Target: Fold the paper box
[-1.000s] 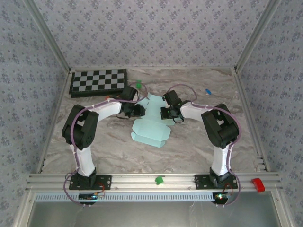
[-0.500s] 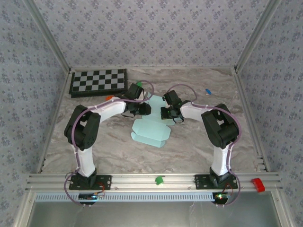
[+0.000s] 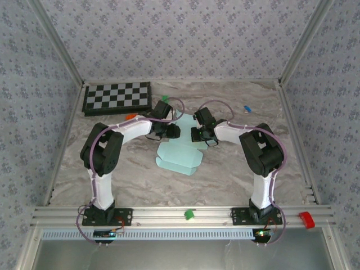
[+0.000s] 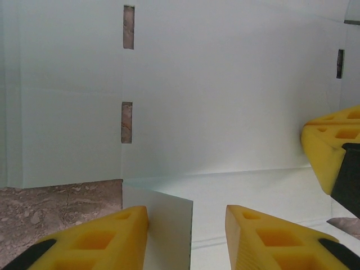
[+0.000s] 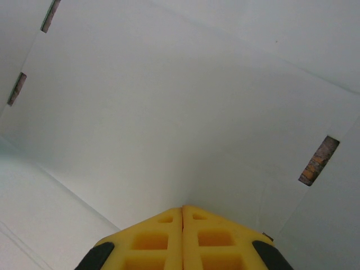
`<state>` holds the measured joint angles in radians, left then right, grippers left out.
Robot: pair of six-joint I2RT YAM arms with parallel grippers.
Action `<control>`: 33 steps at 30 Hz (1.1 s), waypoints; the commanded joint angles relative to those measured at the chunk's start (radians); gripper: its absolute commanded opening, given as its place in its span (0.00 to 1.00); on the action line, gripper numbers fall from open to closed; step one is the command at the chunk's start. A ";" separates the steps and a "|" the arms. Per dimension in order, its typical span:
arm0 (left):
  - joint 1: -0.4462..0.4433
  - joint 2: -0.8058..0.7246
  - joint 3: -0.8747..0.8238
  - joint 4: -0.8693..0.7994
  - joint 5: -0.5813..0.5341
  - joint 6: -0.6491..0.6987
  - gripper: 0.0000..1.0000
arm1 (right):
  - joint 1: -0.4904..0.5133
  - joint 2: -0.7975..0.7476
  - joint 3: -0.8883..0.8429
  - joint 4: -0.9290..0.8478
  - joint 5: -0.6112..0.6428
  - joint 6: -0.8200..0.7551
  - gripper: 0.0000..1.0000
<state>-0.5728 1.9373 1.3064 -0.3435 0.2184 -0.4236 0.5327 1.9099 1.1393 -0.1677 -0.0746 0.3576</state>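
The paper box [image 3: 179, 154] lies as a flat pale blue die-cut sheet in the middle of the marble table. My left gripper [image 3: 172, 130] is over the sheet's far left part. Its yellow fingers [image 4: 107, 239] stand apart, with a raised flap [image 4: 160, 225] of the paper box [image 4: 225, 101] between them, resting against the left finger. My right gripper [image 3: 195, 134] faces it from the right. It is shut, its tips [image 5: 182, 211] held down against the sheet [image 5: 169, 101]. One of the right gripper's fingers [image 4: 332, 140] shows at the right edge of the left wrist view.
A black-and-white checkerboard [image 3: 117, 98] lies at the back left. A small blue item [image 3: 246, 108] sits at the back right, and an orange bit [image 3: 129, 116] is by the left arm. A green block [image 3: 189, 214] and a red part [image 3: 305, 219] sit on the front rail.
My left gripper has moved right, onto the far left part of the sheet and closer to the right gripper. The right arm has not moved.
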 commanded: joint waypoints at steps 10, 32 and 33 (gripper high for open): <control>0.072 -0.162 -0.033 0.001 -0.039 -0.029 0.48 | 0.014 -0.010 -0.049 -0.133 0.016 -0.027 0.07; -0.055 -0.326 -0.246 0.060 -0.020 -0.079 0.00 | -0.055 -0.140 0.044 -0.232 -0.040 -0.114 0.26; -0.061 -0.315 -0.242 0.075 -0.006 -0.083 0.00 | -0.073 -0.130 0.089 -0.240 -0.061 -0.133 0.28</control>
<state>-0.6250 1.6138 1.0637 -0.3382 0.1757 -0.4690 0.5007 1.7866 1.1664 -0.3565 -0.0948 0.2817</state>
